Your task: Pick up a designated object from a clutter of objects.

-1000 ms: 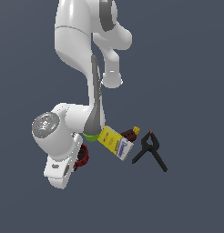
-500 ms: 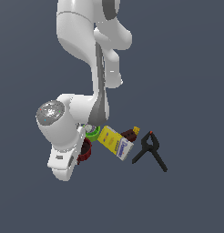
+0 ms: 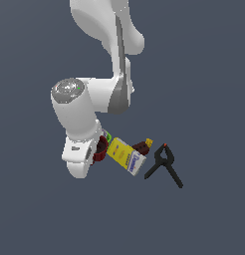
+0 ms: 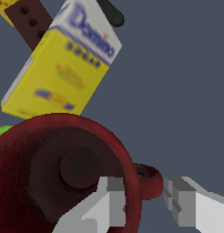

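Plain grey floor, no walls. Gripper [image 4: 143,202] spread apart astride the mug [image 4: 63,173] wall: one finger inside the bowl, the other outside by the handle. Mug just beside the box [image 4: 63,63], directly under the gripper.

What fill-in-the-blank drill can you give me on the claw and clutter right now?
1. One claw finger sits inside the red ____, the other outside its wall.
2. The box is mainly ____ with a white end.
3. In the exterior view, the clamp lies farthest to the ____.
4. The clamp's tip is ____.

Missing words: mug; yellow; right; orange
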`<state>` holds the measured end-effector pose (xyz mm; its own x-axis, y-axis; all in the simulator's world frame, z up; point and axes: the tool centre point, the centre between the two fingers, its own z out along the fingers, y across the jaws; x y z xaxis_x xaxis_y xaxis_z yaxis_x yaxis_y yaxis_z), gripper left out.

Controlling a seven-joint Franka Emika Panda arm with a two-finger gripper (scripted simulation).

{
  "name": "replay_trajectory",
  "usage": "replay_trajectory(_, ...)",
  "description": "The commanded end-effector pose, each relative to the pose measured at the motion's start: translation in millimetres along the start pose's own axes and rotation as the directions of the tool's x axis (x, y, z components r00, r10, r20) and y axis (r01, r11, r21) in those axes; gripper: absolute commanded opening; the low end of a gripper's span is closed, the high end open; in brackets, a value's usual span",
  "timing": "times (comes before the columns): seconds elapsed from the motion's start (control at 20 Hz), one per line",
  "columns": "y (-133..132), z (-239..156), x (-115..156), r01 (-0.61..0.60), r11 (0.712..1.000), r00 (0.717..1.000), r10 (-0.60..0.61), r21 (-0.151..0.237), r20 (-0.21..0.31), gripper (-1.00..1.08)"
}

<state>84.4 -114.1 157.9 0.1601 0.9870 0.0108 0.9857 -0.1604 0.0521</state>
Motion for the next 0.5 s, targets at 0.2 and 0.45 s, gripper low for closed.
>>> replay_trajectory(0.2,-32.4,-46.0,22.7,0.001,1.0,1.0,-0.001,-0.002,0.003,-1.0)
replay_trajectory(0.45,-56.9,-80.1,39.8,0.001,1.0,1.0,-0.001,-0.001,0.003,-1.0)
